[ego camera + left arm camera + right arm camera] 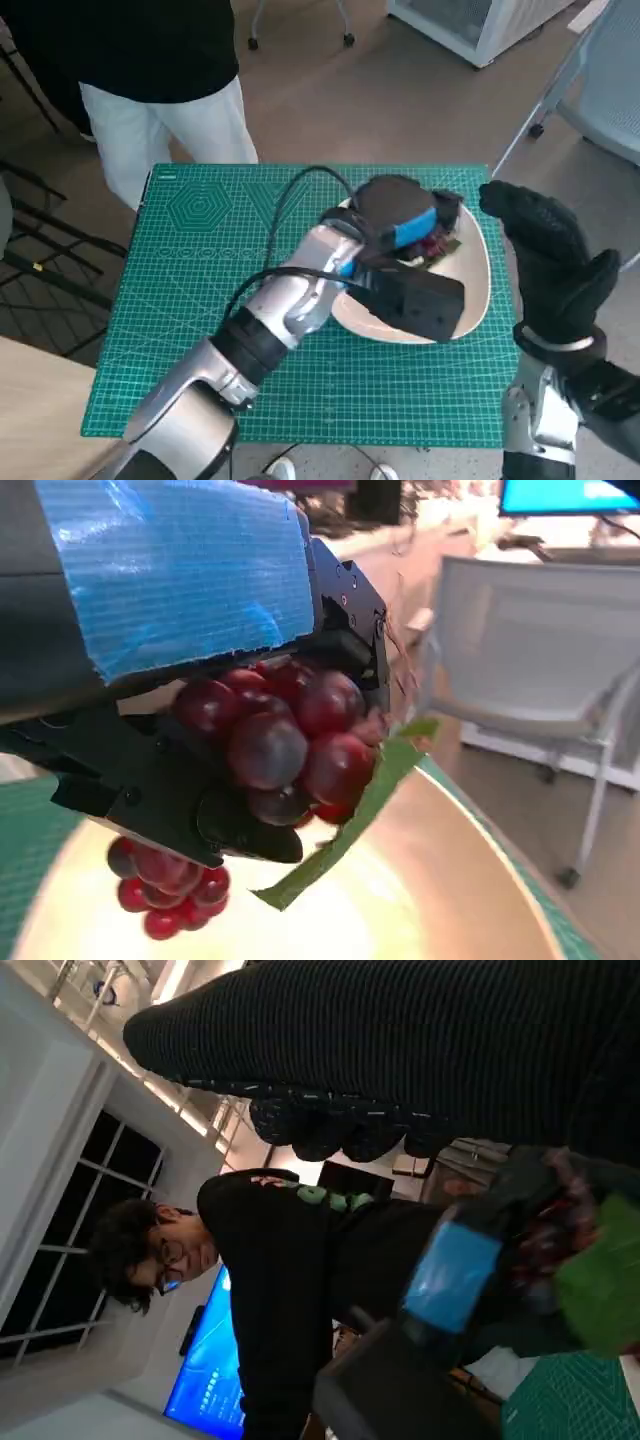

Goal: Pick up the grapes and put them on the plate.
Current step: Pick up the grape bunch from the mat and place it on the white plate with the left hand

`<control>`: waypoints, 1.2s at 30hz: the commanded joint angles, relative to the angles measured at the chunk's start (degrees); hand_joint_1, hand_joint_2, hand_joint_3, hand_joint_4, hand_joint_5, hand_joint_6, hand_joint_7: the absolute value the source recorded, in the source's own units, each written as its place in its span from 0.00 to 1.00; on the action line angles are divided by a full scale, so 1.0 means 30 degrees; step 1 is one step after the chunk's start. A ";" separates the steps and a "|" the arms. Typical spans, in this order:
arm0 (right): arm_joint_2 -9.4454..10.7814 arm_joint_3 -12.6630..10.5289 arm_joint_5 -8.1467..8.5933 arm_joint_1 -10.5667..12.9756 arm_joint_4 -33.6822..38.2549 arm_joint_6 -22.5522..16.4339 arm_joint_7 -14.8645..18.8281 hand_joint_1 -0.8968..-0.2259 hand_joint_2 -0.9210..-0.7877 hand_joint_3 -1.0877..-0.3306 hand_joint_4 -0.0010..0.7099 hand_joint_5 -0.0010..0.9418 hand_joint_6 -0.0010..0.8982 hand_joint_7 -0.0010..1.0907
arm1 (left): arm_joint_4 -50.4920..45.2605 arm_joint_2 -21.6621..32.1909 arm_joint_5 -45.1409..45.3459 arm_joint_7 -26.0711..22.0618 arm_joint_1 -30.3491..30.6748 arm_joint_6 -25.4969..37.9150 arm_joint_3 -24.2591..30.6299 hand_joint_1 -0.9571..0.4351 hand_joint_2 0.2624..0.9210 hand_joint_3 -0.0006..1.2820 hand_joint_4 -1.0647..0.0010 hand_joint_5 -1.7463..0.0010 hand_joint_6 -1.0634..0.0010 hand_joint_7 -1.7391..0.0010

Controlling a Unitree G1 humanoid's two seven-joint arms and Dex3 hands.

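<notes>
My left hand [405, 222] hangs over the white plate [478, 278] and grips a bunch of dark red grapes [285, 740] with a green leaf [340, 830]. In the head view only a bit of the grapes [432, 245] shows under the blue-taped back. The left wrist view shows the black fingers [170, 790] wrapped round the bunch, which hangs just above the plate [440, 880]. My gloved right hand [555, 260] is raised to the right of the plate, fingers apart, holding nothing. The right wrist view shows the left hand [455, 1275] with the grapes [545, 1235].
A green cutting mat [200, 260] covers the table. A person in a black top and white trousers [165, 110] stands at its far left corner. A chair [610, 90] and a white cabinet [470, 25] stand at the far right.
</notes>
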 commanded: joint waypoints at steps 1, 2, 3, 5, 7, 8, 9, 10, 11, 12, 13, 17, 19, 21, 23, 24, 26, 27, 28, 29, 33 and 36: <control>0.0199 -0.0062 -0.0099 0.0674 -0.0207 0.0073 -0.0407 0.54 0.00 0.71 0.44 0.01 0.10 0.35 | 0.1078 -0.0360 -0.0335 0.0266 -0.0875 -0.0617 0.0068 0.69 1.00 0.17 0.54 0.13 0.51 0.34; 0.0212 -0.0054 -0.0130 0.0704 -0.0245 0.0073 -0.0463 0.54 0.00 0.71 0.44 0.00 0.10 0.35 | 0.1258 -0.0409 -0.0371 0.0246 -0.0940 -0.0692 0.0083 0.69 1.00 0.18 0.56 0.14 0.52 0.32; 0.0223 -0.0046 -0.0163 0.0730 -0.0273 0.0070 -0.0518 0.53 0.00 0.71 0.44 0.00 0.10 0.35 | 0.1430 -0.0459 -0.0407 0.0223 -0.1004 -0.0747 0.0102 0.69 1.00 0.19 0.57 0.15 0.54 0.29; 0.0239 -0.0037 -0.0224 0.0767 -0.0288 0.0043 -0.0611 0.53 0.00 0.71 0.44 0.00 0.10 0.35 | 0.1746 -0.0564 -0.0473 0.0192 -0.1127 -0.0793 0.0135 0.69 1.00 0.20 0.59 0.16 0.57 0.24; 0.0263 -0.0022 -0.0268 0.0801 -0.0293 0.0009 -0.0680 0.53 0.00 0.71 0.44 0.00 0.11 0.34 | 0.2009 -0.0655 -0.0527 0.0183 -0.1235 -0.0780 0.0135 0.69 1.00 0.21 0.60 0.17 0.59 0.21; 0.0276 -0.0010 -0.0286 0.0817 -0.0302 -0.0003 -0.0710 0.53 0.00 0.71 0.44 0.00 0.11 0.34 | 0.2123 -0.0692 -0.0553 0.0187 -0.1281 -0.0769 0.0123 0.69 1.00 0.21 0.61 0.17 0.60 0.20; 0.0287 0.0003 -0.0302 0.0831 -0.0314 -0.0011 -0.0738 0.53 0.00 0.71 0.44 0.00 0.11 0.34 | 0.2228 -0.0725 -0.0578 0.0194 -0.1323 -0.0759 0.0107 0.69 1.00 0.22 0.61 0.17 0.60 0.20; 0.0295 0.0015 -0.0319 0.0841 -0.0322 -0.0015 -0.0767 0.53 0.00 0.71 0.44 0.00 0.11 0.34 | 0.2324 -0.0751 -0.0595 0.0213 -0.1360 -0.0759 0.0088 0.69 1.00 0.22 0.61 0.17 0.60 0.19; 0.0299 0.0025 -0.0335 0.0847 -0.0324 -0.0015 -0.0795 0.53 0.00 0.71 0.44 0.00 0.11 0.34 | 0.2417 -0.0773 -0.0603 0.0240 -0.1392 -0.0766 0.0069 0.69 1.00 0.22 0.61 0.17 0.60 0.19; 0.0302 0.0030 -0.0347 0.0848 -0.0315 -0.0016 -0.0818 0.53 0.00 0.71 0.44 0.00 0.11 0.34 | 0.2503 -0.0793 -0.0600 0.0271 -0.1420 -0.0768 0.0050 0.69 1.00 0.22 0.61 0.17 0.60 0.19; 0.0304 0.0034 -0.0358 0.0846 -0.0299 -0.0018 -0.0837 0.53 0.00 0.71 0.44 0.00 0.11 0.34 | 0.2583 -0.0812 -0.0590 0.0304 -0.1444 -0.0767 0.0031 0.69 1.00 0.22 0.61 0.17 0.60 0.19; 0.0313 0.0064 -0.0385 0.0812 -0.0199 -0.0064 -0.0874 0.53 0.00 0.71 0.44 0.00 0.11 0.33 | 0.2836 -0.0882 -0.0561 0.0318 -0.1536 -0.0677 -0.0007 0.69 1.00 0.22 0.61 0.17 0.60 0.19; 0.0323 0.0103 -0.0416 0.0799 -0.0210 -0.0053 -0.0917 0.54 0.00 0.71 0.44 0.00 0.11 0.33 | 0.2946 -0.0913 -0.0567 0.0273 -0.1582 -0.0616 -0.0005 0.69 1.00 0.22 0.61 0.17 0.60 0.19; 0.0329 0.0132 -0.0451 0.0798 -0.0243 -0.0023 -0.0969 0.54 0.00 0.71 0.44 0.00 0.12 0.33 | 0.3041 -0.0946 -0.0572 0.0188 -0.1626 -0.0530 -0.0004 0.69 1.00 0.21 0.61 0.18 0.60 0.19; 0.0326 0.0149 -0.0481 0.0804 -0.0274 0.0008 -0.1016 0.54 0.00 0.71 0.44 0.00 0.12 0.33 | 0.3144 -0.0975 -0.0618 0.0033 -0.1661 -0.0467 0.0012 0.69 1.00 0.21 0.60 0.17 0.59 0.21; 0.0324 0.0155 -0.0495 0.0808 -0.0284 0.0021 -0.1039 0.54 0.00 0.71 0.44 0.00 0.12 0.33 | 0.3197 -0.0993 -0.0670 -0.0089 -0.1674 -0.0437 0.0035 0.69 1.00 0.21 0.60 0.16 0.58 0.23; 0.0319 0.0166 -0.0527 0.0812 -0.0288 0.0035 -0.1082 0.54 0.00 0.71 0.44 0.00 0.12 0.33 | 0.3288 -0.1037 -0.0832 -0.0417 -0.1687 -0.0352 0.0114 0.69 1.00 0.20 0.60 0.15 0.57 0.25; 0.0319 0.0172 -0.0546 0.0809 -0.0279 0.0034 -0.1102 0.55 0.00 0.71 0.44 0.00 0.12 0.33 | 0.3322 -0.1069 -0.0970 -0.0668 -0.1677 -0.0279 0.0189 0.71 1.00 0.20 0.59 0.15 0.58 0.29; 0.0319 0.0178 -0.0566 0.0805 -0.0265 0.0030 -0.1121 0.55 0.00 0.71 0.44 0.00 0.12 0.33 | 0.3347 -0.1098 -0.1121 -0.0927 -0.1655 -0.0207 0.0271 0.72 0.99 0.19 0.59 0.19 0.61 0.36; 0.0319 0.0180 -0.0586 0.0795 -0.0236 0.0020 -0.1132 0.55 0.00 0.71 0.44 0.00 0.12 0.33 | 0.3381 -0.1135 -0.1286 -0.1215 -0.1627 -0.0114 0.0361 0.71 0.99 0.17 0.59 0.25 0.63 0.46; 0.0323 0.0172 -0.0634 0.0733 -0.0081 -0.0044 -0.1129 0.55 0.00 0.70 0.43 0.00 0.13 0.32 | 0.3508 -0.1274 -0.1729 -0.2000 -0.1547 0.0340 0.0554 0.55 0.98 0.05 0.76 0.70 0.71 0.85; 0.0344 0.0192 -0.0658 0.0717 -0.0070 -0.0051 -0.1143 0.55 0.00 0.70 0.43 0.00 0.13 0.32 | 0.3532 -0.1365 -0.1929 -0.2279 -0.1474 0.0633 0.0629 0.45 0.98 0.02 0.88 0.90 0.74 0.95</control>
